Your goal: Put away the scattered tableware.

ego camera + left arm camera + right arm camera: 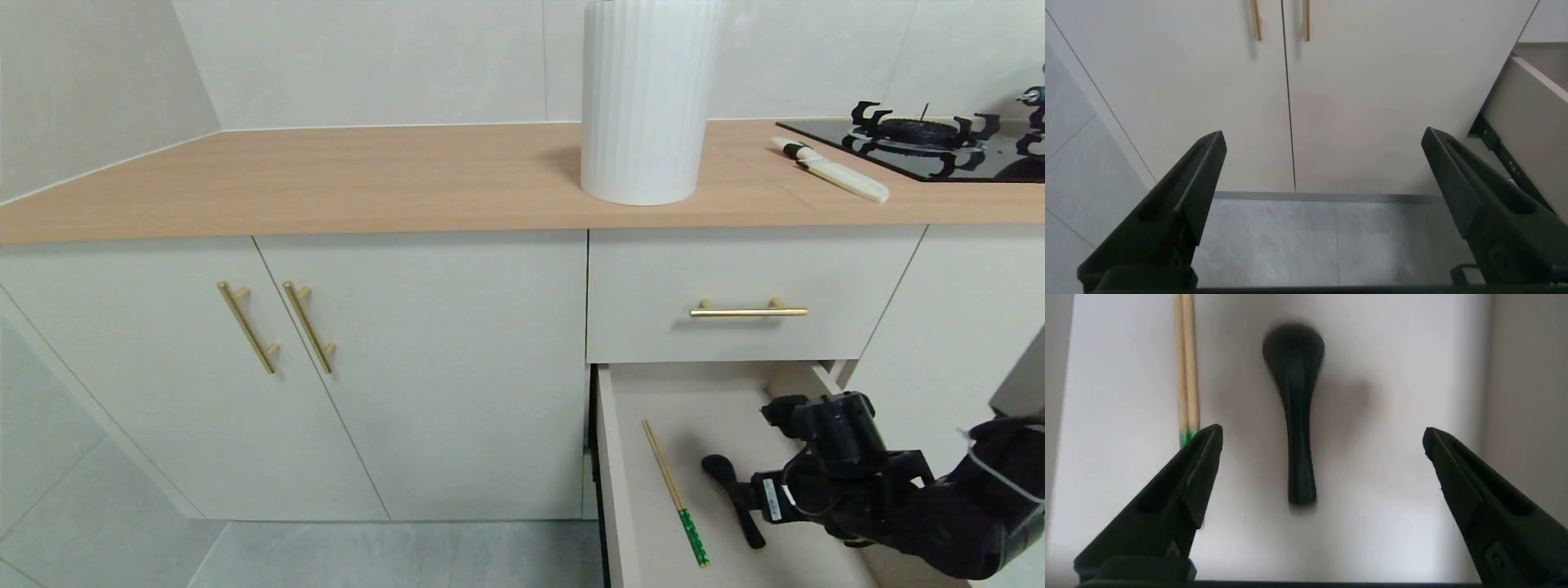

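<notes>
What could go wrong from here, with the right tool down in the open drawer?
1. The right tool hangs open right over the black spoon; pulling back low could drag it or knock the chopsticks beside it.
2. The closed upper drawer sits just above the open drawer; lifting straight up may strike its front.
3. The knife lies near the counter edge; a clumsy grasp could push it off.
</notes>
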Motion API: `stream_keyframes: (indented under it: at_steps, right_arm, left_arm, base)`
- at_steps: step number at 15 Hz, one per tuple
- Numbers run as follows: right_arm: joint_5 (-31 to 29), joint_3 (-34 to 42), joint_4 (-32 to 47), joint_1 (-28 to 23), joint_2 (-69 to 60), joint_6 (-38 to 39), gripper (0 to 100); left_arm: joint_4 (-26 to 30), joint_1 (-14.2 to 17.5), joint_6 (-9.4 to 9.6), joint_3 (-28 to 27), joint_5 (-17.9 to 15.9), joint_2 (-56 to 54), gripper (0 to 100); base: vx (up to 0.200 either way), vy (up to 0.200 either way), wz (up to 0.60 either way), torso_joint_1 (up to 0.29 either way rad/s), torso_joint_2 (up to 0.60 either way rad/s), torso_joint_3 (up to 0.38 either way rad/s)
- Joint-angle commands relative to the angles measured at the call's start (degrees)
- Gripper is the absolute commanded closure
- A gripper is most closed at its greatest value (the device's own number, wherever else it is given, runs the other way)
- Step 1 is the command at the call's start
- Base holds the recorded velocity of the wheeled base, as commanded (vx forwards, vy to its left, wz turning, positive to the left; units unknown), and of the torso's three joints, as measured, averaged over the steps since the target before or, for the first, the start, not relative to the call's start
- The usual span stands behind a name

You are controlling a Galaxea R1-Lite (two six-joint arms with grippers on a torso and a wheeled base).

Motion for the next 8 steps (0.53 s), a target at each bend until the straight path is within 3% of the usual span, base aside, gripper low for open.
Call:
stream_keyframes:
  at_steps: [1,3,8]
  right_arm:
    - [5.3,-3.3,12.3,-0.6,-13.5,0.5,0]
    - [5.6,-6.7,24.2,-0.2,-19.7,0.6,0]
    - [5.6,-10.5,37.8,3.5,-29.3,0.6,0]
  left_arm:
    - [0.0,0.0,-0.02,0.0,0.0,0.1,0]
    - [0.0,0.0,-0.02,0.0,0.0,0.1,0]
    - [0.0,0.0,-0.02,0.0,0.0,0.1,0]
  base:
    - [0.0,0.0,0.0,0.0,0.0,0.0]
    - [0.0,0.0,0.0,0.0,0.0,0.0]
    - [0.0,0.0,0.0,0.0,0.0,0.0]
